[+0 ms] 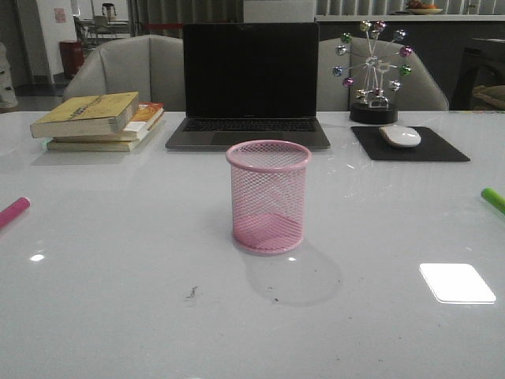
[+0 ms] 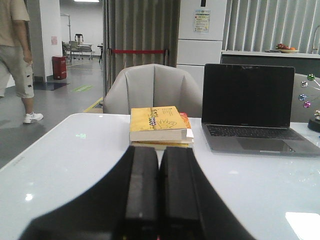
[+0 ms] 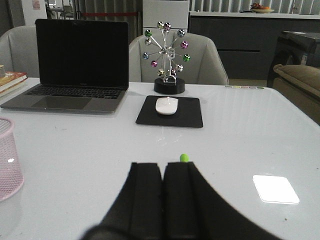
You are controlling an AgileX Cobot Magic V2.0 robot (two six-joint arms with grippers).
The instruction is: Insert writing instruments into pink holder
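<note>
The pink holder (image 1: 268, 196) stands upright and empty in the middle of the white table; its edge also shows in the right wrist view (image 3: 9, 159). A magenta pen (image 1: 13, 212) lies at the table's left edge and a green pen (image 1: 493, 200) at the right edge, both partly cut off. The green pen's tip (image 3: 184, 158) peeks out just beyond my right gripper (image 3: 163, 167), which is shut with nothing between its fingers. My left gripper (image 2: 159, 152) is shut too, empty, pointing toward the books. Neither gripper appears in the front view.
A stack of books (image 1: 99, 120) lies at the back left, an open laptop (image 1: 249, 87) behind the holder, a mouse (image 1: 400, 136) on a black pad (image 1: 410, 144) and a metal ball ornament (image 1: 373, 75) at the back right.
</note>
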